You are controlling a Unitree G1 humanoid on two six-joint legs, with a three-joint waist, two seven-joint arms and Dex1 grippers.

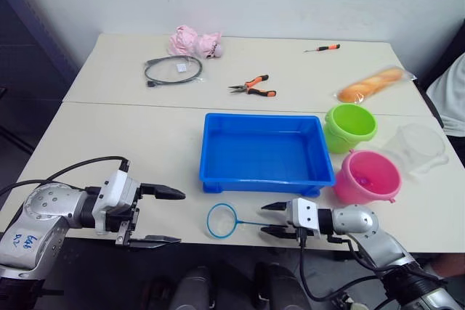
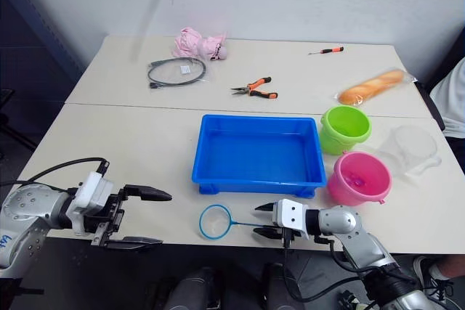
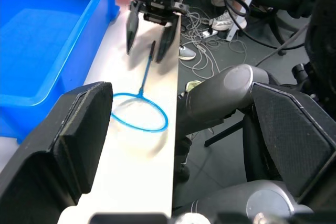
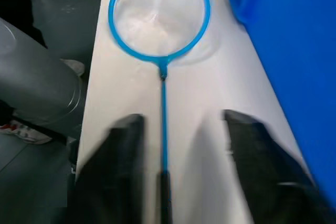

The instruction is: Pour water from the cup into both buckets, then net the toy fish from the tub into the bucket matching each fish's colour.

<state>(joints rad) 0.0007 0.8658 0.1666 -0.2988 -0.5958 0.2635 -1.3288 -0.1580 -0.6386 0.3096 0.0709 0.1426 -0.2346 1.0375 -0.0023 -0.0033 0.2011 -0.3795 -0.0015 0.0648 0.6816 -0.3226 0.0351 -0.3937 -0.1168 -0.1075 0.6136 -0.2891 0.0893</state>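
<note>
Blue-rimmed and sheer-meshed, the net (image 1: pixel 221 221) is seen lying flat at the surface's (image 1: pixel 131 143) near edge, at 6 o'clock of the tub (image 1: pixel 265 152). Its thin handle is straddled by the right pincer (image 1: pixel 272 218), jaws parted and not yet closed on it. The left pincer (image 1: pixel 164 215) is held wide open, empty. The net is judged light and flimsy, best pinched on the handle. Two buckets are counted, one green bucket (image 1: pixel 350 127), one pink bucket (image 1: pixel 367 176), and one clear cup (image 1: pixel 418 148).
</note>
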